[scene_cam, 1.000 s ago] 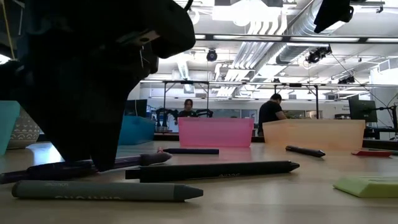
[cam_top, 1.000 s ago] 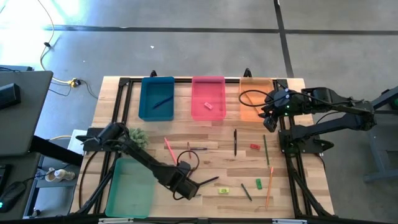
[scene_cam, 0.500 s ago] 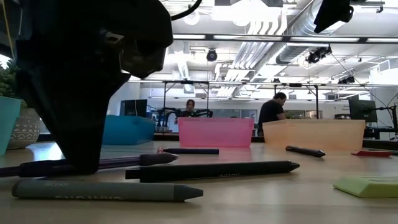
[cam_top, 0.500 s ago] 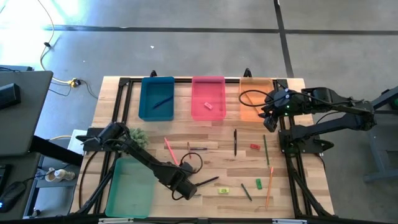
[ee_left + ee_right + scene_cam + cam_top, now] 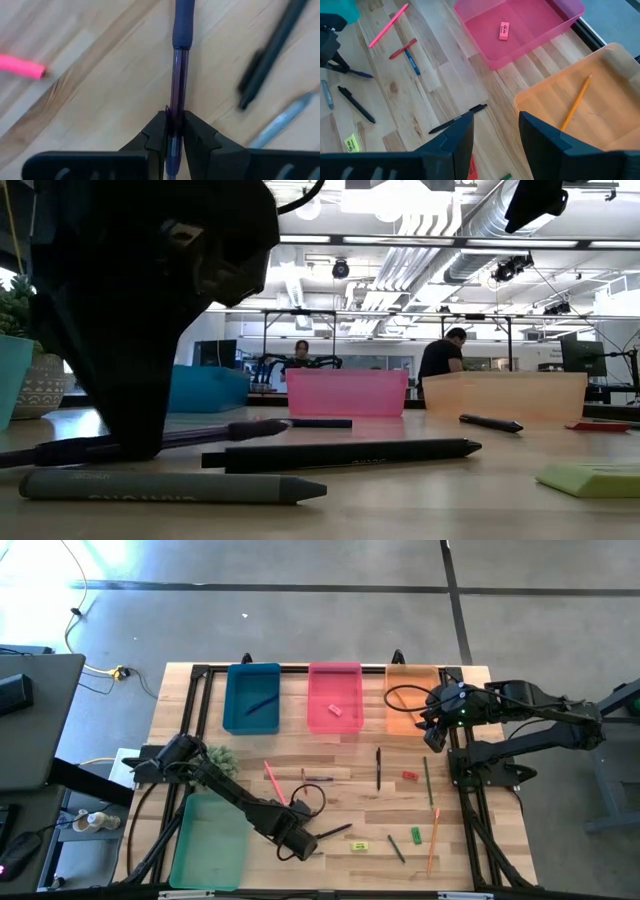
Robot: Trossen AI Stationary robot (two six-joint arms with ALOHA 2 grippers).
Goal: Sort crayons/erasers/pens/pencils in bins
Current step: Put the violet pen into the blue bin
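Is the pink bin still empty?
No, the right wrist view shows one pink eraser lying on the floor of the pink bin.

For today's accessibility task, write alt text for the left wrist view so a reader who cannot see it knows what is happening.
The left gripper is shut on a purple pen lying on the wooden table, its two dark fingers pinching the clear barrel. A pink stick lies to one side; a black pen and a grey crayon lie to the other.
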